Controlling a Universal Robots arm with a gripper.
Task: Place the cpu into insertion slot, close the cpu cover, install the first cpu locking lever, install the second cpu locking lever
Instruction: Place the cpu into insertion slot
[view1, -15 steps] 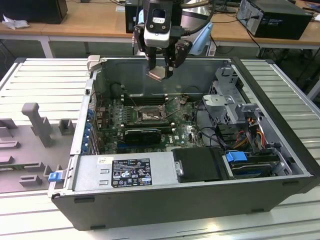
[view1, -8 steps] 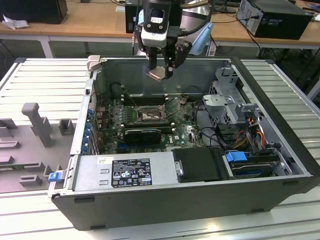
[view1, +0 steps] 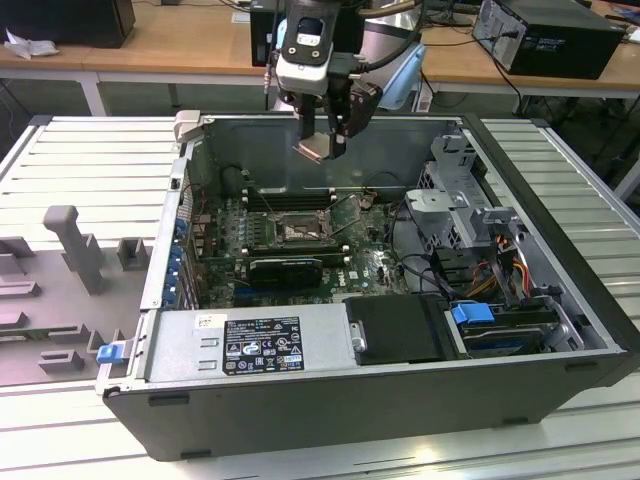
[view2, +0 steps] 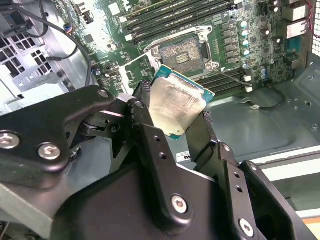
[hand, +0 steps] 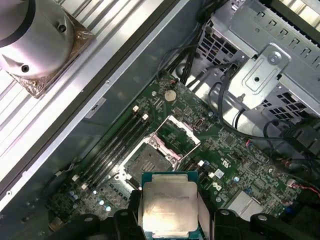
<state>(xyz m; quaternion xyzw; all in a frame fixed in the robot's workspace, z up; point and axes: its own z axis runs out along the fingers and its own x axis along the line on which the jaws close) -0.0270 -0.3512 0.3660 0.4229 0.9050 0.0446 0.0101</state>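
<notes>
The gripper (view1: 322, 145) is clamping the cpu (view2: 177, 107) by opposite edges, holding it tilted above the case, well clear of the insertion slot (view2: 182, 52). The cpu cover (hand: 184, 129) is standing open. In my judgement, good seating requires levelling and squaring the cpu first.

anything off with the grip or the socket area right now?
Nothing damaged or loose. The gripper holds the cpu over the motherboard, clear of it; in the exterior view the chip hangs tilted, not flat to the board. The insertion slot is bare and the cpu cover stands swung open beside it.
</notes>
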